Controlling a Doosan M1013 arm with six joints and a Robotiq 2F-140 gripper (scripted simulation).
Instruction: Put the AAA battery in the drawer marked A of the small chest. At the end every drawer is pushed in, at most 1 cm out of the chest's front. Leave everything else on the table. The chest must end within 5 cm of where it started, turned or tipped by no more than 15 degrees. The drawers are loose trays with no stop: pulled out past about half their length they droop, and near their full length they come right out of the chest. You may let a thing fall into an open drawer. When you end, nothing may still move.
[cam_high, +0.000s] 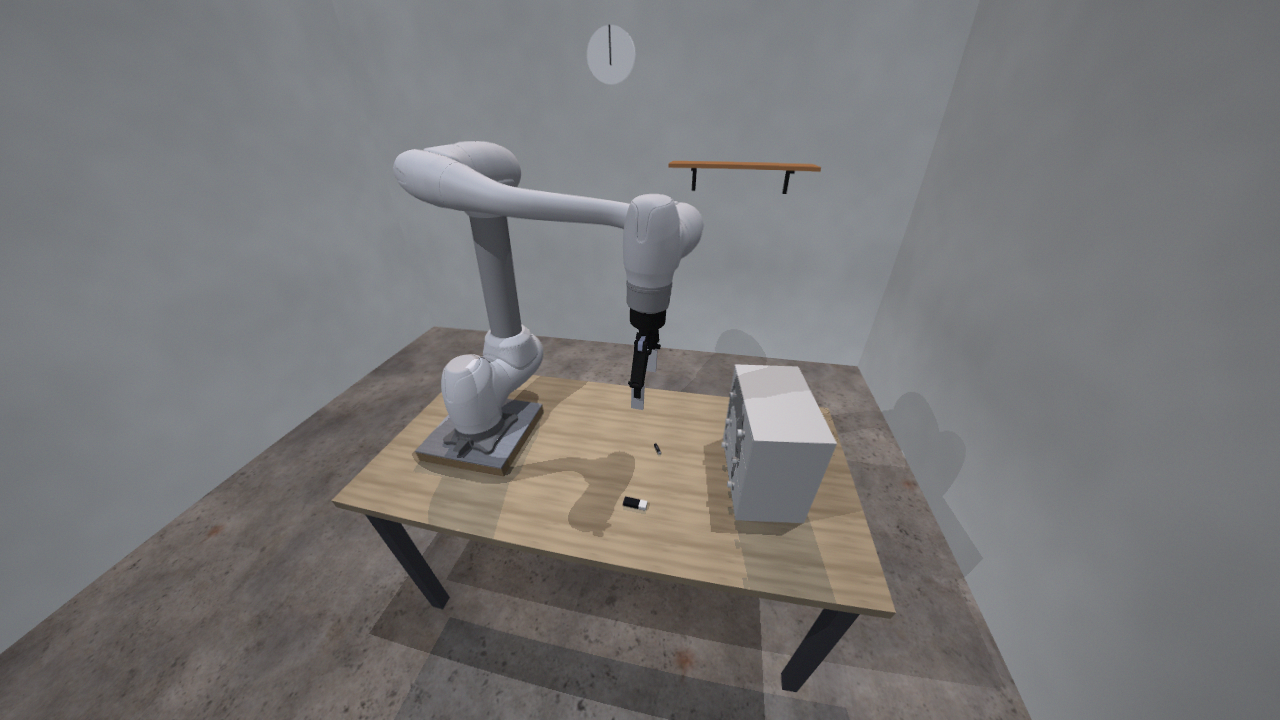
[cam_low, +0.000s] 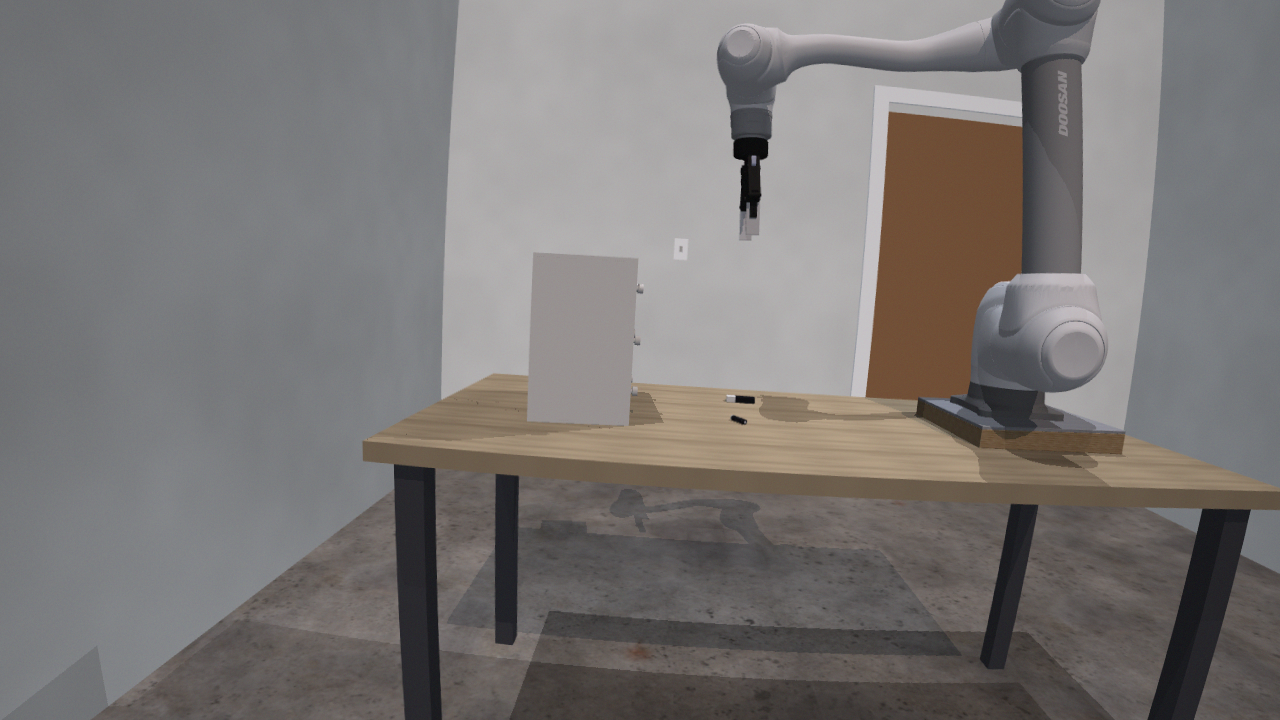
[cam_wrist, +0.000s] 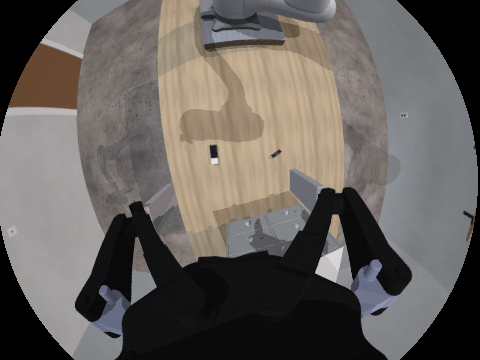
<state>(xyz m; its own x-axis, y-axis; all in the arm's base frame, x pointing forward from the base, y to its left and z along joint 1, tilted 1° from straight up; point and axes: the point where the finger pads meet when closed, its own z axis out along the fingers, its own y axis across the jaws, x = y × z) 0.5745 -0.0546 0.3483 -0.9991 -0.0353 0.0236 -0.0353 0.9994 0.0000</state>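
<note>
The AAA battery (cam_high: 656, 447) is a small thin dark cylinder lying on the wooden table, between the arm's base and the chest; it also shows in the exterior view (cam_low: 737, 420) and the wrist view (cam_wrist: 275, 155). The small white chest (cam_high: 778, 443) stands upright at the table's right end, knobbed drawer fronts facing the arm, all looking pushed in. I cannot read the drawer marks. My gripper (cam_high: 637, 396) (cam_low: 748, 228) hangs high above the table, pointing straight down, open and empty, farther from the chest than the battery is.
A short black-and-white block (cam_high: 635, 503) lies on the table nearer the front edge, apart from the battery. The arm's base plate (cam_high: 480, 438) sits at the table's left end. A door (cam_low: 939, 250) and a wall shelf (cam_high: 743, 166) are behind.
</note>
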